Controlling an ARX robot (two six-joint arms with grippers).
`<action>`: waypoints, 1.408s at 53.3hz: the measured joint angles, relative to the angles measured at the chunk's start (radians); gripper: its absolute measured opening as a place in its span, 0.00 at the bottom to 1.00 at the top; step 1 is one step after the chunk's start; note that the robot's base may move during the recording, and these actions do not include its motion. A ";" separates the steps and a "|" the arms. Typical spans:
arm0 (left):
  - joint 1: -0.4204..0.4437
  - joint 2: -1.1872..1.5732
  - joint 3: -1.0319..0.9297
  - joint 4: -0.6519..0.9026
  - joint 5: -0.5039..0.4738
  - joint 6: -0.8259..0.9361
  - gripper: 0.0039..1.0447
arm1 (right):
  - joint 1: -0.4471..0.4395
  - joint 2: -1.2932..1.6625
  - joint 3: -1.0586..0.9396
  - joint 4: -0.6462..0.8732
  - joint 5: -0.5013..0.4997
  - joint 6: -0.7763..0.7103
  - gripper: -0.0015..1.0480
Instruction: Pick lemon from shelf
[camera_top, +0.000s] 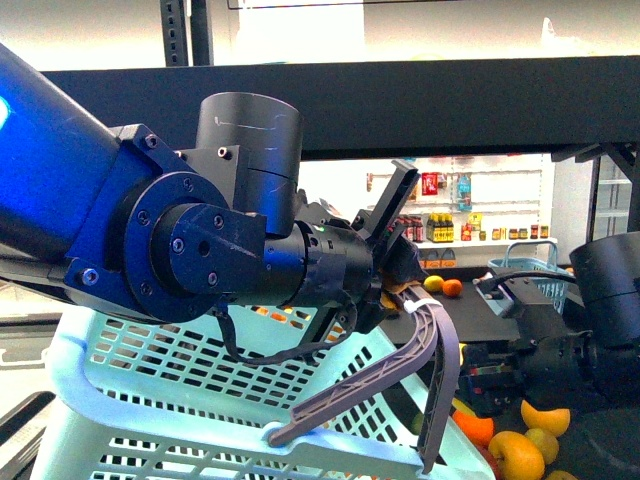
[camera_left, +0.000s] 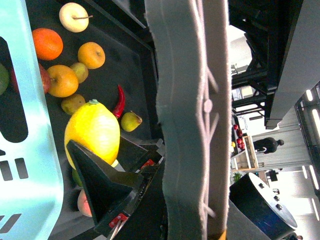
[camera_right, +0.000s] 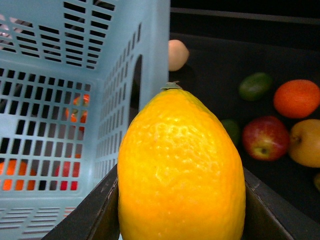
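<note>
The lemon, large and bright yellow with a small green stem end, sits clamped between the black fingers of my right gripper. It is lifted off the shelf's dark tray, right beside the light blue basket wall. In the left wrist view the lemon shows next to the basket wall, held by the right gripper's black fingers. My left gripper is shut on the grey basket handle, which fills the middle of the left wrist view.
Loose fruit lies on the tray: a red apple, an orange, a lime, a red chili. The shelf's upper black tier spans overhead. My right arm is low at the right.
</note>
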 joint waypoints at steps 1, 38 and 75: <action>0.000 0.000 0.000 0.000 0.000 0.000 0.08 | 0.005 0.002 0.003 0.000 0.002 0.008 0.52; 0.000 0.000 0.000 0.000 0.000 -0.002 0.08 | 0.104 0.034 0.024 0.008 0.009 0.199 0.88; -0.002 0.000 0.000 0.000 0.000 -0.003 0.08 | -0.227 -0.085 -0.425 0.220 0.047 -0.021 0.93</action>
